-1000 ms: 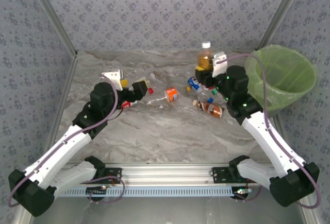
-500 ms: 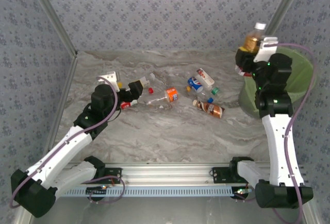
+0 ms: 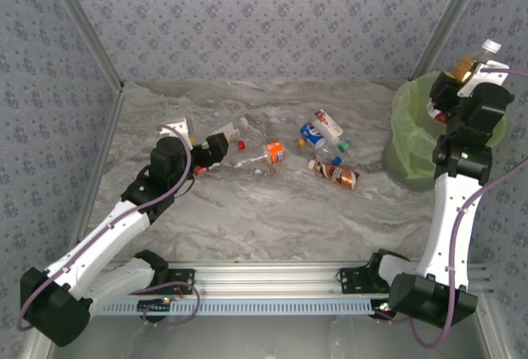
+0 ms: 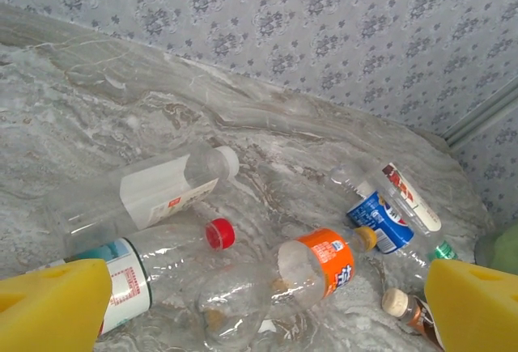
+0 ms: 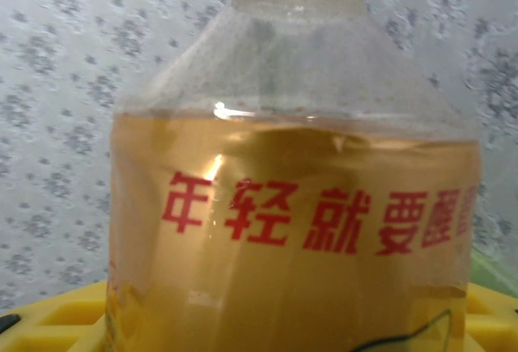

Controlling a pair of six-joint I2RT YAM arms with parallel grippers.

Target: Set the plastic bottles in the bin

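Amber bottle (image 3: 468, 66) rose above bin (image 3: 403, 138); other bottles (image 3: 270, 153) scattered.

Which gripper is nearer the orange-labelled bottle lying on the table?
Left. The left gripper sits open a short way left of the orange-labelled bottle; the right gripper holds an amber-drink bottle over the bin, far to the right.

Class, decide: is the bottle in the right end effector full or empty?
Mostly full: amber liquid fills the bottle to its shoulder, with air only below the neck.
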